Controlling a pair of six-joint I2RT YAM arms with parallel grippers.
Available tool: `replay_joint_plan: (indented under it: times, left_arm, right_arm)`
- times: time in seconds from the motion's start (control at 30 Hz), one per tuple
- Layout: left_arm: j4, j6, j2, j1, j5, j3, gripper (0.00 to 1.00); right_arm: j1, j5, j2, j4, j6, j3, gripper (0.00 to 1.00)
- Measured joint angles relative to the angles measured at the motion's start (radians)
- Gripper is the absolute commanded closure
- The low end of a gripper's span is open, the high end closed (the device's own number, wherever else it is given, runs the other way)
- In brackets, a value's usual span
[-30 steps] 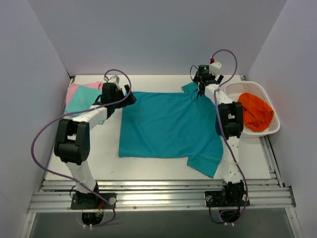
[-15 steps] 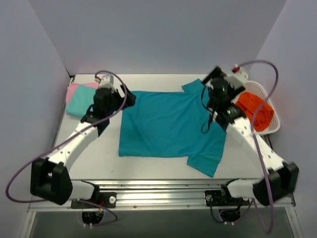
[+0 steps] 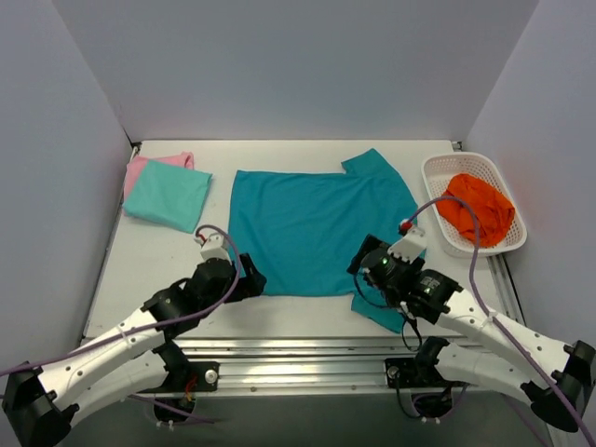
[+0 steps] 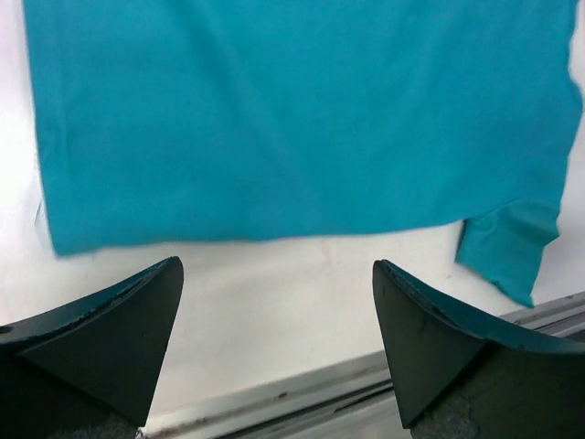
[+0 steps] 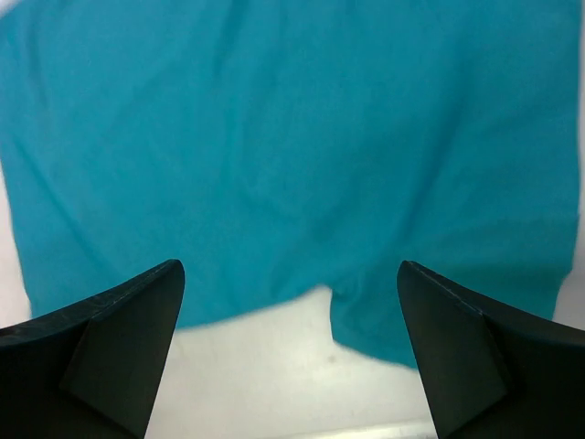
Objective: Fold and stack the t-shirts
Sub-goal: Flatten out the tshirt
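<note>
Hovering wide apart and empty, the left jaws frame bare desk (image 4: 274, 274) just short of the near hem of the teal t-shirt (image 4: 302, 119); the right jaws, equally spread, frame hem and sleeve (image 5: 366, 315). Closing high risks catching 1 layer or none, skewing the fold. Far beyond the left jaws lie 2 folded shirts (image 3: 169, 194).

Most of the pink shirt (image 3: 160, 162) lies hidden under the aqua shirt (image 3: 168, 196). The right arm (image 3: 414, 282) covers part of the near sleeve of the teal shirt (image 3: 317, 228). Both wrist views cut that shirt off at their edges. The fingers (image 4: 101, 338) of the left gripper (image 4: 276, 267) and of the right gripper (image 5: 288, 270) run off the bottom edge.
</note>
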Motion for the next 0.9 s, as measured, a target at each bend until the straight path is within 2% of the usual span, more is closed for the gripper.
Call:
replay_joint_plan:
  times: [0.17,0.27,0.4,0.63,0.77,0.9]
  left_arm:
    - [-0.154,-0.159,-0.106,-0.121,-0.083,-0.101,0.08]
    - [-0.253,-0.261,-0.118,-0.193,-0.134,-0.120,0.08]
    - [-0.334,-0.392,-0.099,-0.230,-0.205,-0.126,0.08]
    - [-0.340,-0.570,-0.074,-0.230,-0.346,-0.183,0.08]
    - [-0.312,-0.614,-0.002,-0.226,-0.427,-0.183,0.08]
    - [-0.223,-0.600,0.085,-0.174,-0.450,-0.183,0.10]
  right_arm:
    - [0.262,0.001,0.076,-0.148,0.208,-0.052,0.02]
    - [0.360,0.027,0.118,-0.202,0.293,-0.051,0.01]
    - [0.377,0.082,0.174,-0.246,0.337,-0.026,0.01]
    - [0.377,0.187,0.225,-0.281,0.324,0.095,0.00]
    - [0.377,0.241,0.197,-0.315,0.316,0.117,0.00]
    - [0.377,0.257,0.129,-0.317,0.270,0.112,0.00]
